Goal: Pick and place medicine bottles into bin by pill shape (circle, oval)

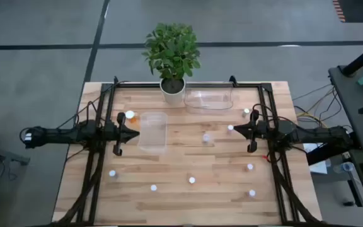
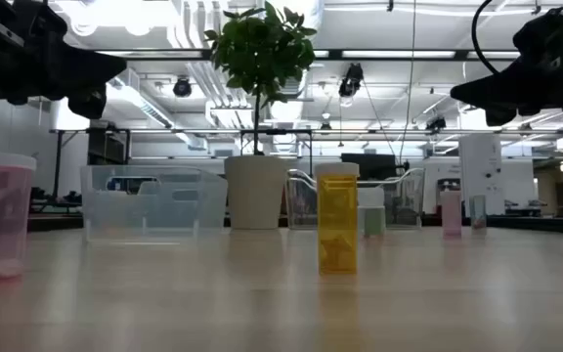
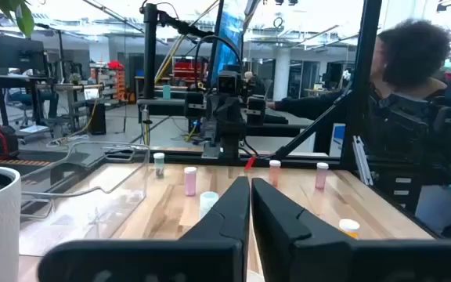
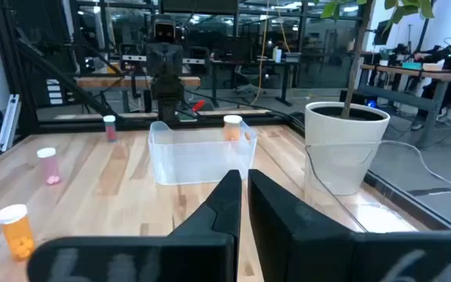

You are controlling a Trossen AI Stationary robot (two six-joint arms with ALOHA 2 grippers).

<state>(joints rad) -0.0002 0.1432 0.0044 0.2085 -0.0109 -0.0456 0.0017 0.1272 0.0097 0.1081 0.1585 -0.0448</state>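
L gripper narrow, empty, beside clear bin. R gripper narrow, empty. Medicine bottles scattered on table.

Small white-capped medicine bottles standing upright, scattered well apart, two orange, across the tabletop

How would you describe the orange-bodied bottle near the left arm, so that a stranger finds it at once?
Start at the potted plant at the table's far edge. Go toward the left arm, to the clear bin beside it. The bottle stands just off that bin's far corner; its orange body shows.
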